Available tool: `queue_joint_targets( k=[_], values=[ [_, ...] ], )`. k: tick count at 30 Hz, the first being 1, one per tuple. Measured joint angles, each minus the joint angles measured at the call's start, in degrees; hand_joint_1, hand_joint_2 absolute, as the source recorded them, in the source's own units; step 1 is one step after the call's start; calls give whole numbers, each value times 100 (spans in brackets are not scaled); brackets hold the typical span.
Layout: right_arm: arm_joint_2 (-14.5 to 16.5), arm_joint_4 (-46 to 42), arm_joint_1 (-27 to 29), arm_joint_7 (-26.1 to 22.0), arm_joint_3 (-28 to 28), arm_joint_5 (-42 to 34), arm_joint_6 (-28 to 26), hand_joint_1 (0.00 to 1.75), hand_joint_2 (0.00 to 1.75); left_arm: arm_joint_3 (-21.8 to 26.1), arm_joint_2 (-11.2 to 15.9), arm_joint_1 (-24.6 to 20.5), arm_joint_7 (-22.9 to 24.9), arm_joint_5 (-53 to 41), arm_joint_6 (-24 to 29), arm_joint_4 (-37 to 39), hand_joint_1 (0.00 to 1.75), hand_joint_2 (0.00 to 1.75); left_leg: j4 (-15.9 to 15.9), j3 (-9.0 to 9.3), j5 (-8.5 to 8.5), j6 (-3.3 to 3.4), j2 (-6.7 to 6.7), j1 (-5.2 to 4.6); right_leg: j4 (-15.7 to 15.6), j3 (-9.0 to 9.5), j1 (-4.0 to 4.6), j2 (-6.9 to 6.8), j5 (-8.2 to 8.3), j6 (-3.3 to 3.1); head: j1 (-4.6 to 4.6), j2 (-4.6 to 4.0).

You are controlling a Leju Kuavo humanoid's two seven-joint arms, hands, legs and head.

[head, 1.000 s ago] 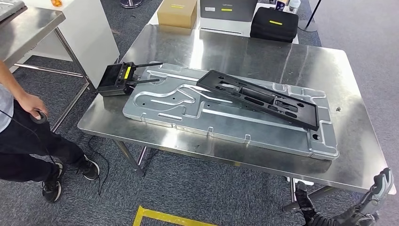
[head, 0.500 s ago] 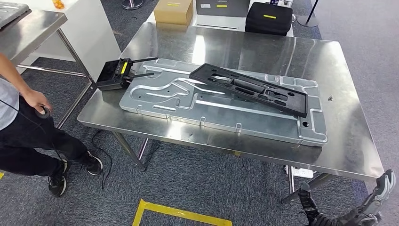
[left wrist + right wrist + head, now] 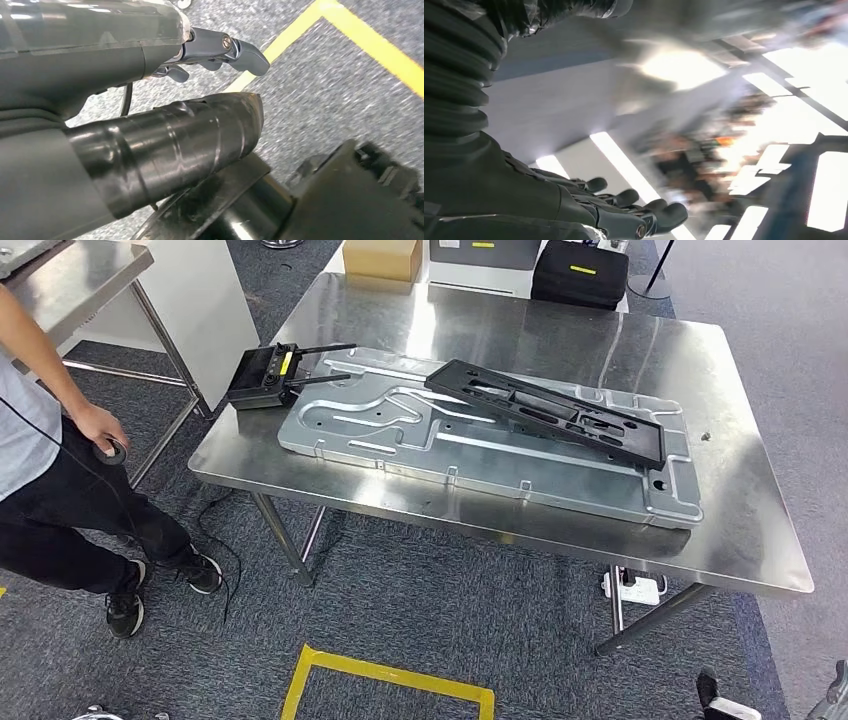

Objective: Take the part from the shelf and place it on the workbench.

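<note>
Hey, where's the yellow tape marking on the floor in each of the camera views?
Head view: the yellow tape outlines a rectangle on the grey carpet, in front of the steel table.
Left wrist view: the same yellow tape runs as an angled stripe with a corner, past the left hand.
Right wrist view: not in it; blurred, bright lights beyond the right hand.
Shared landmark: the grey carpet, seen in the head and left wrist views.
</note>
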Motion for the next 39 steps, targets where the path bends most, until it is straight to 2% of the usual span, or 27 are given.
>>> queue_joint_targets(
  k=[2, 3, 5, 7, 8, 9, 11, 12, 13, 14, 15, 17, 18, 19, 21, 23, 24, 26, 27, 28, 29, 30, 32, 33, 34, 37, 39],
  values=[
    [-75, 976, -330, -16, -565, 120, -57, 0, 175, 13, -9, -8, 39, 4, -2, 0, 0, 0, 19, -44, 43, -34, 0, -16, -816, 505, 28, 3, 202, -73, -2, 0],
    [-124, 1440, -455, -26, -813, 169, -92, 0, 175, 19, -14, -16, 51, 5, -2, 0, 0, 0, 26, -57, 66, -61, 0, -22, -1079, 646, 46, 4, 228, -102, -1, 0],
    [-225, 2248, -647, -32, -1207, 265, -203, 0, 175, 37, -24, -27, 75, 7, -1, 0, 0, 0, 21, -72, 120, -126, -1, -26, -1206, 681, 76, 4, 238, -138, -1, 0],
    [-339, 3058, -823, 6, -1499, 429, -378, 0, 175, 61, -25, -30, 109, 10, 7, 0, 0, 0, 65, -99, 87, -194, -5, -22, -1252, 649, 47, 0, 308, -205, -2, 0],
    [-409, 3509, -912, 75, -1616, 534, -464, 0, 175, 71, -25, -30, 128, 11, 14, 0, 0, 0, 190, -154, -40, -227, -9, -17, -1275, 621, 30, -3, 355, -248, -7, 0],
    [-469, 3954, -987, 192, -1711, 637, -528, 0, 175, 78, -23, -30, 147, 11, 20, 0, 0, 0, 435, -251, -248, -255, -14, -9, -1291, 582, 14, -10, 402, -282, -13, 0],
    [-561, 4710, -1078, 468, -1848, 806, -605, 0, 175, 85, -23, -28, 175, 13, 26, 0, 0, 0, 1163, -509, -732, -304, -19, 13, -1274, 472, 27, -28, 470, -317, -24, 0],
    [-590, 5004, -1101, 574, -1892, 860, -624, 0, 175, 89, -23, -26, 187, 13, 26, 0, 0, 0, 1473, -596, -871, -322, -18, 20, -1258, 414, 32, -37, 498, -319, -23, 0],
    [-608, 5246, -1119, 634, -1924, 896, -635, 0, 175, 91, -23, -23, 194, 14, 27, 0, 0, 0, 1607, -596, -891, -332, -18, 23, -1233, 355, 36, -43, 524, -318, -25, 0],
    [-623, 5457, -1138, 669, -1950, 918, -638, 0, 175, 94, -23, -22, 198, 14, 27, 0, 0, 0, 1508, -476, -799, -329, -18, 24, -1202, 298, 39, -44, 543, -315, -25, 0],
    [-634, 5639, -1161, 692, -1973, 930, -640, 0, 175, 97, -22, -24, 201, 14, 27, 0, 0, 0, 1196, -250, -641, -313, -18, 23, -1168, 249, 41, -42, 557, -309, -25, 0],
    [-652, 5934, -1208, 717, -2008, 943, -650, 0, 175, 105, -16, -37, 201, 14, 30, 0, 0, 0, 357, 282, -410, -247, -18, 5, -1103, 176, 49, -39, 582, -283, -25, 0],
    [-665, 6040, -1230, 725, -2024, 946, -658, 0, 175, 109, -13, -43, 201, 14, 31, 0, 0, 0, 92, 434, -356, -216, -18, -10, -1085, 157, 53, -40, 599, -258, -23, 0],
    [-679, 6134, -1252, 731, -2038, 948, -667, 0, 175, 112, -10, -48, 201, 14, 32, 0, 0, 0, -46, 493, -352, -189, -18, -25, -1073, 141, 55, -42, 620, -227, -22, 0],
    [-712, 6273, -1287, 735, -2061, 948, -687, 0, 175, 116, -7, -46, 201, 14, 33, 0, 0, 0, -87, 451, -300, -132, -15, -26, -1073, 120, 62, -41, 666, -155, -20, 0],
    [-741, 6373, -1302, 737, -2080, 948, -701, 0, 175, 118, -7, -44, 202, 14, 33, 0, 0, 0, -145, 395, -217, -35, 1, 6, -950, 51, 60, -20, 544, -95, -16, 0],
    [-754, 6415, -1304, 737, -2090, 948, -704, 0, 175, 119, -7, -45, 202, 14, 33, 0, 0, 0, -167, 357, -164, 11, 8, 23, -752, -31, 55, -8, 366, -71, -14, 0],
    [-769, 6485, -1311, 737, -2104, 948, -706, 0, 175, 119, -6, -47, 201, 14, 33, 0, 0, 0, -157, 253, -83, 51, 13, 19, -64, -280, 24, 5, -118, -31, -10, 0],
    [-778, 6513, -1315, 737, -2109, 948, -706, 0, 175, 120, -6, -44, 201, 14, 33, 0, 0, 0, -140, 195, -46, 47, 13, 16, 265, -378, 9, 6, -287, -9, -11, 0],
    [-788, 6534, -1317, 737, -2113, 949, -706, 0, 175, 120, -6, -39, 201, 14, 33, 0, 0, 0, -117, 135, -16, 36, 14, 17, 459, -410, -5, 6, -360, 9, -11, 0],
    [-795, 6552, -1318, 738, -2117, 949, -706, 0, 175, 121, -6, -35, 201, 14, 33, 0, 0, 0, -83, 76, 7, 22, 13, 22, 406, -316, -22, 5, -306, 25, -12, 0],
    [-803, 6568, -1320, 739, -2120, 949, -706, 0, 175, 122, -7, -35, 201, 14, 32, 0, 0, 0, -42, 22, 21, 6, 12, 29, 129, -111, -40, 4, -165, 37, -11, 0],
    [-815, 6599, -1338, 829, -2124, 971, -662, 0, 175, 124, -7, -38, 204, 14, 32, 0, 0, 0, 52, -68, 37, -41, 12, 35, -690, 382, -56, 13, 96, 40, -11, 0],
    [-819, 6619, -1351, 934, -2126, 987, -593, 0, 175, 125, -7, -41, 207, 14, 34, 0, 0, 0, 88, -99, 44, -73, 12, 30, -959, 521, -49, 22, 161, 18, -11, 0],
    [-814, 6644, -1361, 1070, -2132, 993, -478, 0, 131, 127, -5, -45, 210, 14, 39, 0, 0, 0, 110, -121, 57, -112, 11, 25, -1083, 568, -33, 32, 178, -14, -12, 0],
    [-755, 6726, -1372, 1349, -2197, 895, 29, 0, 0, 155, -4, -48, 210, 18, 68, 0, 0, 0, 87, -144, 105, -222, 8, 26, -1093, 509, -2, 38, 237, -130, -14, 0],
    [-683, 6776, -1380, 1398, -2256, 824, 370, 0, 0, 190, -3, -46, 186, 27, 98, 0, 0, 0, 47, -162, 40, -173, 7, 26, -1123, 477, -10, 37, 279, -161, -15, 0]
  ],
)
